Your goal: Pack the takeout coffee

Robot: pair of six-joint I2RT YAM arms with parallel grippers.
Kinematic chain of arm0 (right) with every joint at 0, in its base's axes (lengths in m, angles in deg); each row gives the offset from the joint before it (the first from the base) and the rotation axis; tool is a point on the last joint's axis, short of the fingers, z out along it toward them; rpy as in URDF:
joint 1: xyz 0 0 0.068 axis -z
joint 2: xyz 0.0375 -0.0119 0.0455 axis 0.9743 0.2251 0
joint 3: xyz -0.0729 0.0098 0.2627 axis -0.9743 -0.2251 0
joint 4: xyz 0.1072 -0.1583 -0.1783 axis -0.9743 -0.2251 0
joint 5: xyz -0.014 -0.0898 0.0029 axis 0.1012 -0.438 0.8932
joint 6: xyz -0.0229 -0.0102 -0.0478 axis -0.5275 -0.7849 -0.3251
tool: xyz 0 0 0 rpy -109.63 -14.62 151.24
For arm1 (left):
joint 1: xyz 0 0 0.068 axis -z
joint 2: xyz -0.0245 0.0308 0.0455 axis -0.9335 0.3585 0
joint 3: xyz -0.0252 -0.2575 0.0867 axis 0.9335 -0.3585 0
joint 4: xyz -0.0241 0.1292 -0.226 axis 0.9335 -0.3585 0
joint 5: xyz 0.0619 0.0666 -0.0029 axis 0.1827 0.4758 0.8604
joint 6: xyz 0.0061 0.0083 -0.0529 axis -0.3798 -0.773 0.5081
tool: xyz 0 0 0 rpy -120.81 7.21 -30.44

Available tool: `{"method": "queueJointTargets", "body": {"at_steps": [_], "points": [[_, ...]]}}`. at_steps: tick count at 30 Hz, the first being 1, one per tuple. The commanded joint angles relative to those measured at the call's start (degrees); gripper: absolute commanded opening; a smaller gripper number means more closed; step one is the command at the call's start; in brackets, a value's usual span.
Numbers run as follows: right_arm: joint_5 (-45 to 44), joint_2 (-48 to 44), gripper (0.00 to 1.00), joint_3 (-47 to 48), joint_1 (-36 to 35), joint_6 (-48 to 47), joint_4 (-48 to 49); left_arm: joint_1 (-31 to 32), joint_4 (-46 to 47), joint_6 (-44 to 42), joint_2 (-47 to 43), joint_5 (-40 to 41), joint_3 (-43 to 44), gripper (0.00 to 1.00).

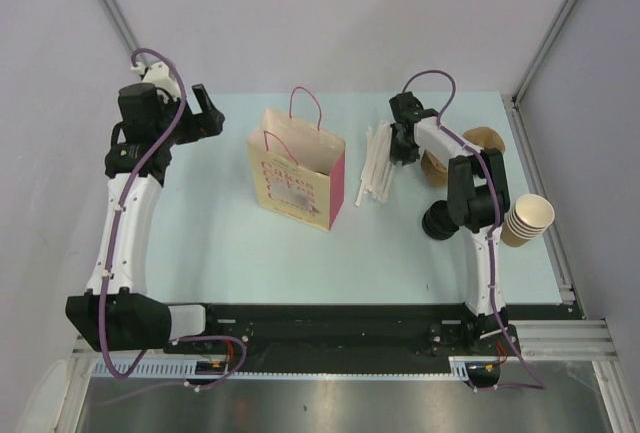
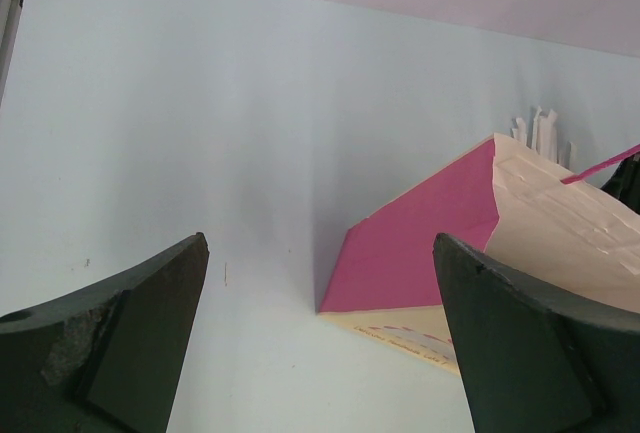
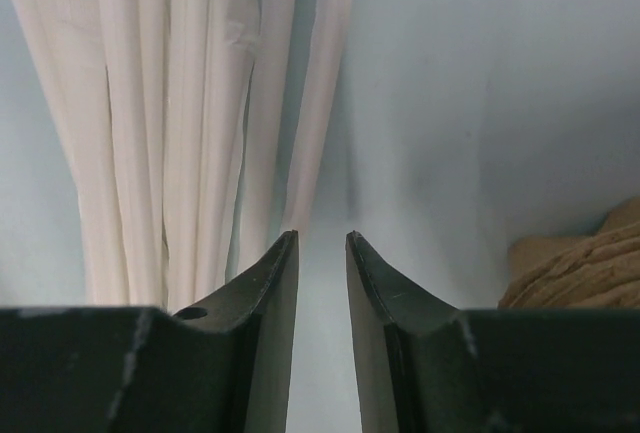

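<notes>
Straws [image 1: 378,161] right of bag [image 1: 296,169]; cups [image 1: 526,219] far right.

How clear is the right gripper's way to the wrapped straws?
Probably yes: the right gripper hovers just beside the wrapped straws with nothing between, though its jaws are nearly closed and need opening.

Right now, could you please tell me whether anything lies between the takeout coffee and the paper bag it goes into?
Yes: the pile of wrapped straws lies on the table between the takeout coffee, half hidden under the right arm, and the upright bag. The right pincer hangs over those straws too.
</notes>
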Motion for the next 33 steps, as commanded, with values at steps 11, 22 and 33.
{"method": "queueJointTargets", "body": {"at_steps": [11, 22, 33], "points": [[0.8, 1.9, 0.34, 5.0, 0.8, 0.9, 2.6, -0.5, 1.7, -0.4, 0.0, -1.5, -1.2, 0.99], [-0.1, 2.4, 0.33, 5.2, 0.8, 1.0, 2.3, -0.5, 1.6, -0.2, 0.4, -1.8, -0.7, 1.0], [-0.5, 4.6, 0.32, 5.3, 0.8, 1.0, 1.9, -0.6, 1.1, -1.0, 0.5, -1.8, -0.5, 0.99]]}}
